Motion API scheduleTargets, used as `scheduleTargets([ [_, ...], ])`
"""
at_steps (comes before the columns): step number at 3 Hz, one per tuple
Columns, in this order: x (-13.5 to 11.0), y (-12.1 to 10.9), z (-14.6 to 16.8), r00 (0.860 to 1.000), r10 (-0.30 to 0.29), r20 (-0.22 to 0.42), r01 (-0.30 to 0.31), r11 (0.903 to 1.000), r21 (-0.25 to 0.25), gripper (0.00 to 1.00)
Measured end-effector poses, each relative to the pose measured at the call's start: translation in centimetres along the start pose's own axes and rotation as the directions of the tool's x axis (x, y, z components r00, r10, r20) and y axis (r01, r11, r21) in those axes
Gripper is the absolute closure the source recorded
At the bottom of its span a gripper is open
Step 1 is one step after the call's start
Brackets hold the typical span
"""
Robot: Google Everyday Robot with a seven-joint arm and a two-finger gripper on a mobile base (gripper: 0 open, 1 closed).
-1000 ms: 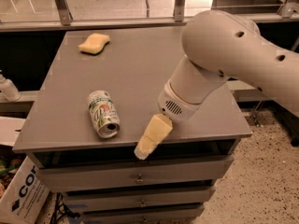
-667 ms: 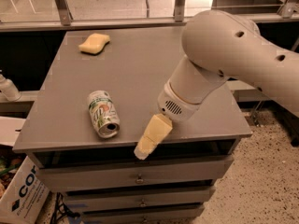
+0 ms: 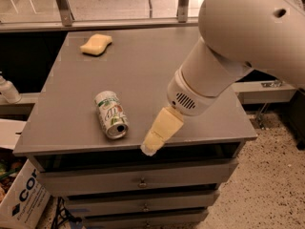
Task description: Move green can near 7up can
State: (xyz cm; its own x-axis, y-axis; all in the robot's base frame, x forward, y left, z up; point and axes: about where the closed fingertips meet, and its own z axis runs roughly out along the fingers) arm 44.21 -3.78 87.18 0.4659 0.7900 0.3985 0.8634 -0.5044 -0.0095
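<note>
At the front edge of the bench (image 3: 143, 70) we log the gripper (image 3: 158, 135), near the 7up can (image 3: 110, 114) lying on its side (jaws' opening: we cannot tell).

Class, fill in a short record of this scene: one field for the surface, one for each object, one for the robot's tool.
surface: grey cabinet top, with drawers below
7up can: lying on its side, front left of the top, one silver end toward the front edge
green can: not in view
sponge: yellow, far left corner of the top
tool: at the front edge, right of the 7up can, apart from it, pointing down and left
</note>
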Motion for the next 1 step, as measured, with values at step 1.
scheduleTargets([
  [1,0.0,0.0,0.0,1.0,0.0,0.0,0.0,1.0,0.0,0.0],
])
